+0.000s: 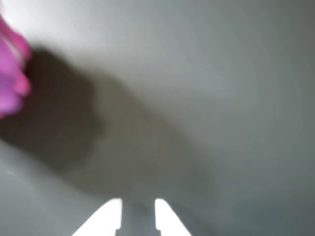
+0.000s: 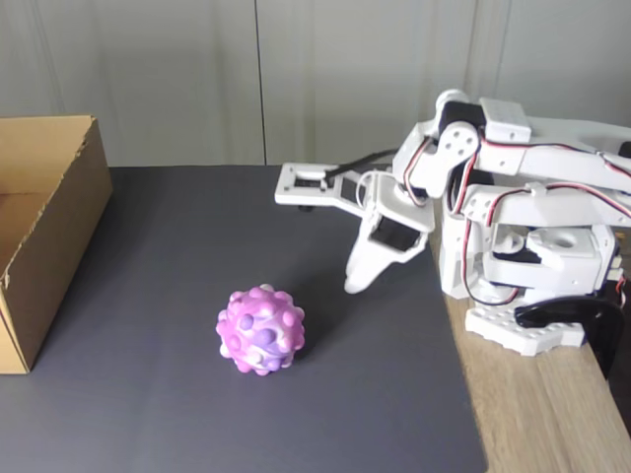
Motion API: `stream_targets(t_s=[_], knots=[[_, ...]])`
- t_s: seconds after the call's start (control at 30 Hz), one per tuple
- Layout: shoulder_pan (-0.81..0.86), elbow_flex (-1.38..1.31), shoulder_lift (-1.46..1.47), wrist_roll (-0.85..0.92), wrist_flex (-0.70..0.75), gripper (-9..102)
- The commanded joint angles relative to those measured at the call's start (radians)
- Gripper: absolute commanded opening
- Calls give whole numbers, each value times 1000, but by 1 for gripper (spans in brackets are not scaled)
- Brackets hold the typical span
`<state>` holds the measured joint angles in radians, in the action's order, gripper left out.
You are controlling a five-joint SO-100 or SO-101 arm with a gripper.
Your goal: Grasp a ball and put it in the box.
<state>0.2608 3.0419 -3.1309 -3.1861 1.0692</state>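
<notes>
White plastic fingertips of the gripper [image 1: 138, 216] are seen at the bottom edge of the wrist view, set slightly apart with a narrow gap between them and nothing held. In the fixed view the gripper [image 2: 353, 284] is pointed nearly level, its tips held just above the dark mat [image 2: 148, 414], to the upper right of the ball [image 2: 261, 330] and apart from it. The ball (knobbly, mottled pink, purple and white) is rested on the mat near its middle; in the wrist view a blurred pink part of it [image 1: 12, 73] is caught at the left edge, with a dark shadow spread beside it. Behind the gripper, the white arm [image 2: 513, 158] is folded low, with red and black wires run along it, and its base [image 2: 527, 266] is mounted on the wooden tabletop [image 2: 552, 414] at the mat's right edge. The brown cardboard box [image 2: 54, 236] is placed open-topped at the left of the fixed view, well apart from the ball and the gripper.
</notes>
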Motion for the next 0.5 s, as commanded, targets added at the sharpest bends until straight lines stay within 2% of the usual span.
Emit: stream_targets(t_s=[0.0,0.47], knots=[[-15,-84,6,-18,-11,8],[-132,-509,391,-2,-89,5]])
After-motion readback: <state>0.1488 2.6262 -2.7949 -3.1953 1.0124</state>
